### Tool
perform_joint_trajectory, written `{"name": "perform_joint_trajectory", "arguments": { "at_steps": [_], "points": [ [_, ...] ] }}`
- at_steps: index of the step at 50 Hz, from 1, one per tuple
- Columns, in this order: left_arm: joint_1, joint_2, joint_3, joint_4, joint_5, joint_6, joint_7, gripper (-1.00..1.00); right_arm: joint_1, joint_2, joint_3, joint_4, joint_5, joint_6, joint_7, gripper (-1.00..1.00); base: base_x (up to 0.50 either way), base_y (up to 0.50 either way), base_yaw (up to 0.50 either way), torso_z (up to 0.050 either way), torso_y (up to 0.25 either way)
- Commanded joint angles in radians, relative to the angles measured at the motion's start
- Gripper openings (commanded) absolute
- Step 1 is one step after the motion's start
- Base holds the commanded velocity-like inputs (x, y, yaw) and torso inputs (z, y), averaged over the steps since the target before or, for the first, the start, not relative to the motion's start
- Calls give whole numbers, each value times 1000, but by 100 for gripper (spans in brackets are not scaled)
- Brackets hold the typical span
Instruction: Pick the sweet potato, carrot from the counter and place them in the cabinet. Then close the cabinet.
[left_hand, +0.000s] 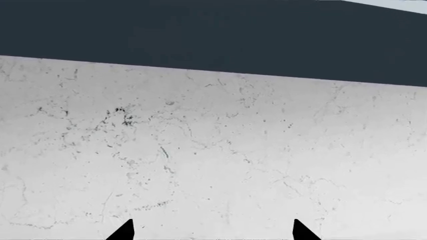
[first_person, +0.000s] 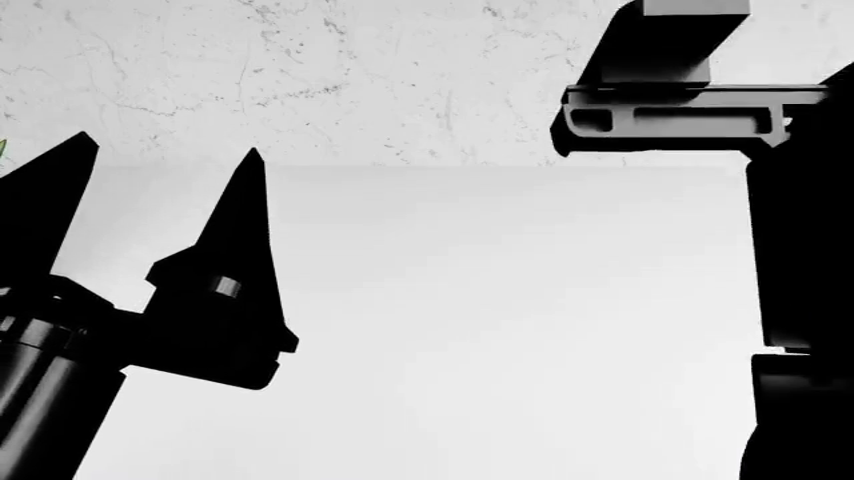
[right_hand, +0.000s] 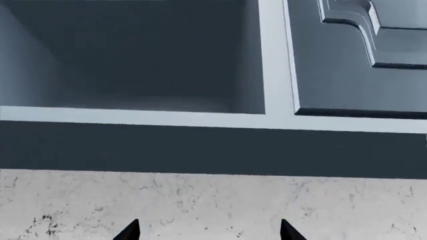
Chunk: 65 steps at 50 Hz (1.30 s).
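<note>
Facing an open dark-blue cabinet compartment (right_hand: 133, 55) beside a panelled closed door (right_hand: 360, 55), above a veined white marble wall (right_hand: 213, 205), black fingertips (right_hand: 130, 231) parted.

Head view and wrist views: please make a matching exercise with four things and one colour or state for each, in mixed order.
Things:
1. left end effector
2. counter
3. marbled wall
4. cabinet compartment

Descriptions:
A. white with thin dark veins
B. open front, nothing seen inside, dark blue-grey
C. plain smooth white
D. black fingers spread apart, nothing between them

Pairs: 1-D, 2-C, 3-A, 4-B
</note>
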<state>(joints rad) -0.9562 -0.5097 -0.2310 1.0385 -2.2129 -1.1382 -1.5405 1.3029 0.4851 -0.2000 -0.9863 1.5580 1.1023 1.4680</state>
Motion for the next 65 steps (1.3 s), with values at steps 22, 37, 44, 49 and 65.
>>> {"name": "perform_joint_trajectory", "arguments": {
  "at_steps": [22, 37, 44, 49, 65],
  "points": [
    [96, 26, -141, -25, 75, -123, 101, 100, -349, -20, -64, 48, -154, -51, -142, 100, 0, 0, 0, 0, 0],
    [89, -23, -253, -44, 89, -170, 175, 100, -447, -11, -78, 45, -304, -101, -256, 100, 0, 0, 0, 0, 0],
    [82, -96, -340, -85, 104, -221, 230, 100, -462, -10, -85, 47, -330, -112, -271, 100, 0, 0, 0, 0, 0],
    [71, -145, -370, -112, 116, -231, 237, 100, -453, -13, -87, 51, -316, -108, -257, 100, 0, 0, 0, 0, 0],
    [120, -245, -469, -175, 182, -360, 321, 100, -423, -9, -80, 54, -261, -105, -213, 100, 0, 0, 0, 0, 0]
  ]
}}
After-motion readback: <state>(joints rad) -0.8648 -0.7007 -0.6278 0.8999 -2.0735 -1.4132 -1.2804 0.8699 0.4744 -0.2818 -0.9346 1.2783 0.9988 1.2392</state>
